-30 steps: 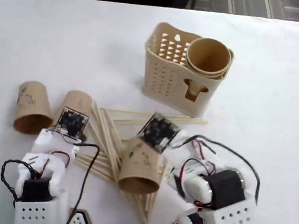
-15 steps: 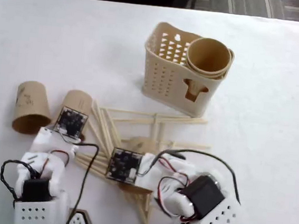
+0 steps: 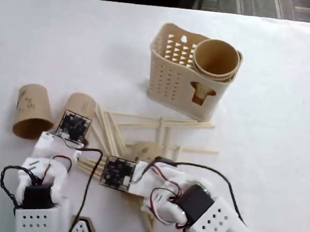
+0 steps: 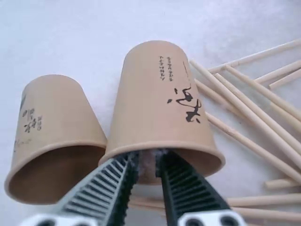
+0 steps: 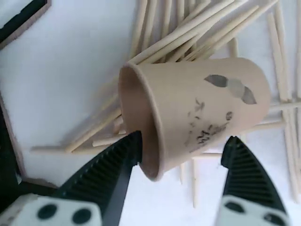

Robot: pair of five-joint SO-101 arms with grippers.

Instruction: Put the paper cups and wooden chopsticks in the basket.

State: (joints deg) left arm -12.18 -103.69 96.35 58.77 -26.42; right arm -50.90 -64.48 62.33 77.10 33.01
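Unsteady pick-up ahead
Right gripper (image 5: 184, 140) spread astride a tipped paper cup (image 5: 202, 108) on wooden chopsticks (image 5: 197, 23); closing could roll it off. Left gripper (image 4: 148, 157) is empty at the mouth of a second cup (image 4: 160, 103).

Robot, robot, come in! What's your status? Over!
Left gripper nearly shut at cup mouth. Right gripper open around second cup, lying on chopsticks. Basket unblocked, third cup inside.
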